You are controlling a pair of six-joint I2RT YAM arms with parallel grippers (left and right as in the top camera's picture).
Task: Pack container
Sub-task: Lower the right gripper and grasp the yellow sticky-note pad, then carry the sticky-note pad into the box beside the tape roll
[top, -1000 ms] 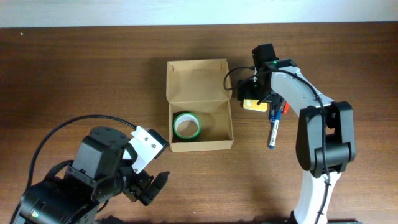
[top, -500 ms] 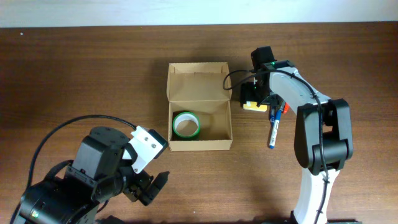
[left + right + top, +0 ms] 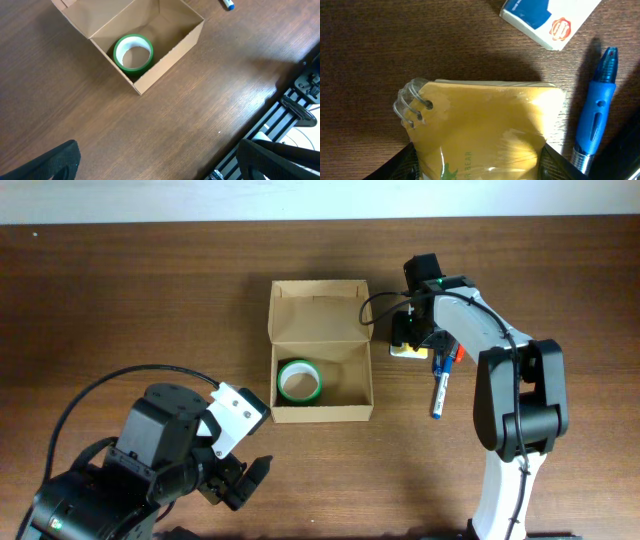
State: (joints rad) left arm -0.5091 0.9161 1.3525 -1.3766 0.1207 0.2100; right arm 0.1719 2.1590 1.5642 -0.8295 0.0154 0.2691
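Observation:
The container (image 3: 350,385) is an open tan cardboard box in mid-table, its flap lid lying back toward the far side. A green tape roll (image 3: 300,381) lies flat inside it at the near left. In the left wrist view the container (image 3: 175,42) and the tape roll (image 3: 133,51) sit well ahead of my left gripper (image 3: 160,160), which is open and empty over bare wood. My right gripper (image 3: 410,340) is just right of the container. In the right wrist view its fingers (image 3: 405,165) press both sides of a yellow ring-bound card pack (image 3: 485,125) lying on the table.
A blue pen (image 3: 595,115) lies right beside the card pack, and a small white-and-blue box (image 3: 547,17) sits beyond it. From overhead the blue pen (image 3: 438,395) and a red pen (image 3: 458,355) lie right of the right gripper. The table's near edge (image 3: 280,95) shows in the left wrist view.
The right gripper's jaws have narrowed onto the yellow card pack after a small shift over it. The left arm, the container and the tape roll have not moved.

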